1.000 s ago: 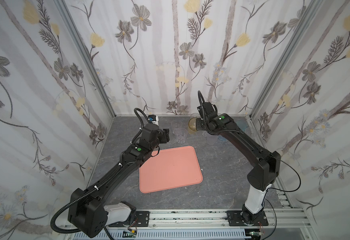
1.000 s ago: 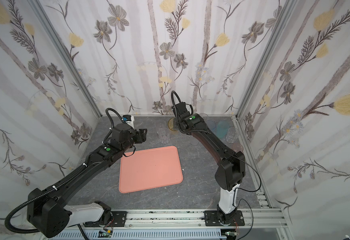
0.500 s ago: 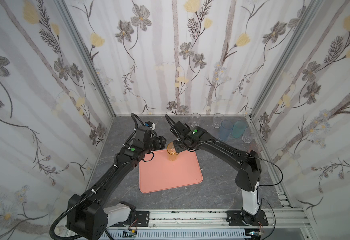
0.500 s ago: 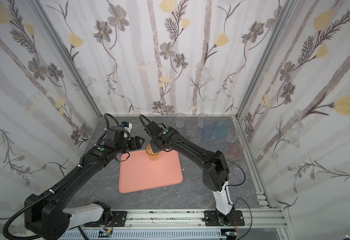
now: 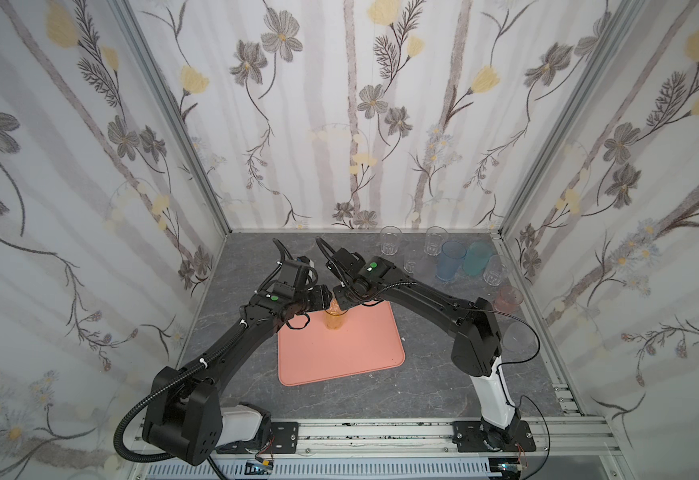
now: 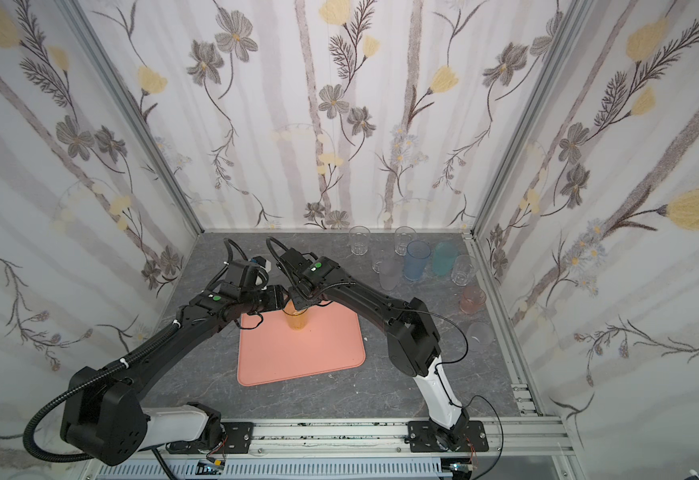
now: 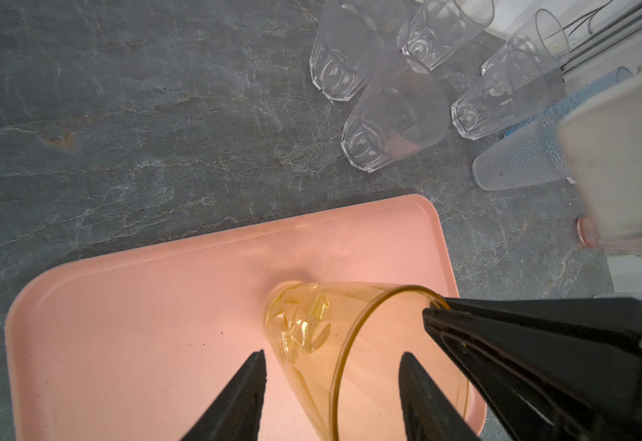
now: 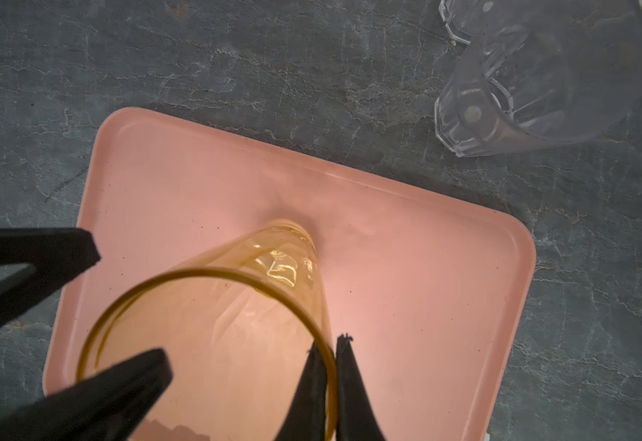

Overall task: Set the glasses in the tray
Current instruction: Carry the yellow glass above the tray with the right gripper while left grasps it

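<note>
An amber glass (image 5: 336,319) (image 6: 298,319) stands upright on the salmon-pink tray (image 5: 341,361) (image 6: 298,361), near its far edge. My right gripper (image 8: 331,343) (image 5: 342,305) is shut on that glass's rim (image 8: 212,273), one finger inside and one outside. My left gripper (image 7: 333,355) (image 5: 325,301) is open with one finger inside the amber glass's mouth and one outside. A sliver of tray (image 7: 140,305) shows between one finger and the glass wall; whether the other finger touches I cannot tell. Both wrists meet above the tray's far edge.
Several other glasses stand at the back right of the grey floor: clear ones (image 5: 390,241) (image 5: 435,242), a blue one (image 5: 449,262), a teal one (image 5: 476,258), a pink one (image 5: 508,299) and a frosted one (image 5: 520,338) by the right rail.
My right gripper carried the amber glass from the back wall to the tray and now holds it standing there. My left gripper has swung in beside it, its fingers narrowing.
</note>
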